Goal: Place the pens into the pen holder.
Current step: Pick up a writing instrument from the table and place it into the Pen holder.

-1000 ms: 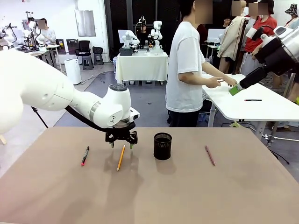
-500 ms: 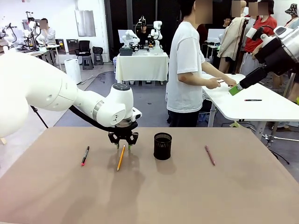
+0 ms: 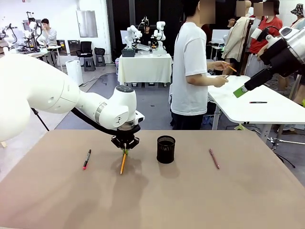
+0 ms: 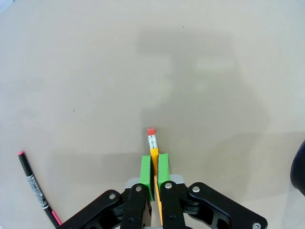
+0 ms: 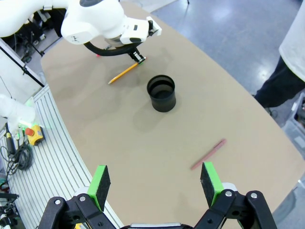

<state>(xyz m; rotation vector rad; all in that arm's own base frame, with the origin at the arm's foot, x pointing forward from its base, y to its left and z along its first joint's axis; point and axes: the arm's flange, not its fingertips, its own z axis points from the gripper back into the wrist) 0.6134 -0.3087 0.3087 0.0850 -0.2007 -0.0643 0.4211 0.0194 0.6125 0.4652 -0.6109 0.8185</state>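
Observation:
An orange-yellow pencil (image 3: 123, 162) lies on the brown table, its eraser end (image 4: 151, 132) sticking out past the green pads. My left gripper (image 3: 125, 149) is shut on that pencil (image 4: 154, 153) near its far end, low at the tabletop. The black mesh pen holder (image 3: 166, 149) stands upright to the right of it, seen from above as a holder (image 5: 161, 93). A black marker with a red end (image 3: 86, 159) lies to the left, and a brownish-pink pen (image 3: 214, 158) lies to the right. My right gripper (image 5: 156, 183) hangs open high above the table, far from the pens.
A person in a white shirt (image 3: 190, 71) stands beyond the far edge, turned toward a white side table (image 3: 252, 105). The table edge (image 5: 90, 167) runs below my right gripper. Bare brown tabletop (image 3: 181, 200) fills the near half.
My left gripper has lowered slightly and gone from open to shut on the pencil. The right arm has not moved.

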